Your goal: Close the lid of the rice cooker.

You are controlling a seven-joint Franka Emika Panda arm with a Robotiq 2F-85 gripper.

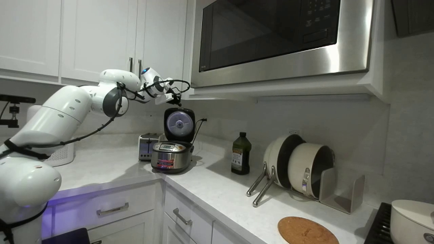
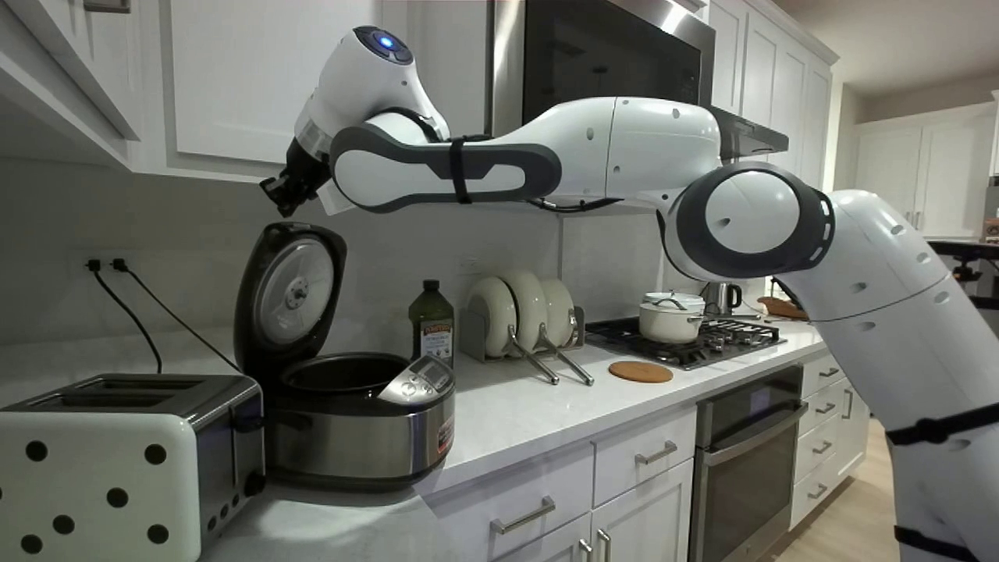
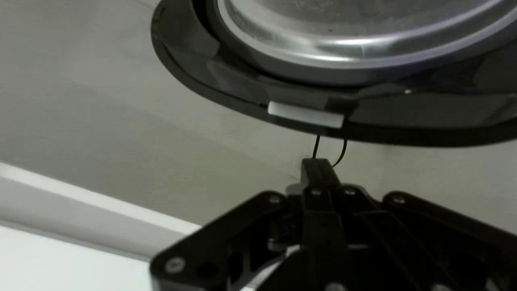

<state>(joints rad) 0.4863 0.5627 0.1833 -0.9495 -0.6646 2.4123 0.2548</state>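
Note:
The rice cooker (image 1: 169, 161) has a shiny steel body and also shows in an exterior view (image 2: 351, 443). Its lid (image 1: 179, 124) stands upright and open, with the round silvery inner plate facing outward; it shows in an exterior view (image 2: 293, 293) too. In the wrist view the lid's dark edge and metal plate (image 3: 355, 44) fill the upper right. My gripper (image 1: 178, 102) is just above the lid's top edge, also in an exterior view (image 2: 279, 201). Its fingertips (image 3: 318, 161) are pressed together with nothing between them. They look apart from the lid in the wrist view.
A toaster (image 2: 101, 460) stands beside the cooker. Black cords (image 2: 156, 312) run from the wall behind. A dark bottle (image 1: 241, 154) and racked pans (image 1: 307, 166) stand along the counter. White cabinets (image 1: 98, 37) and a microwave (image 1: 271, 34) hang above.

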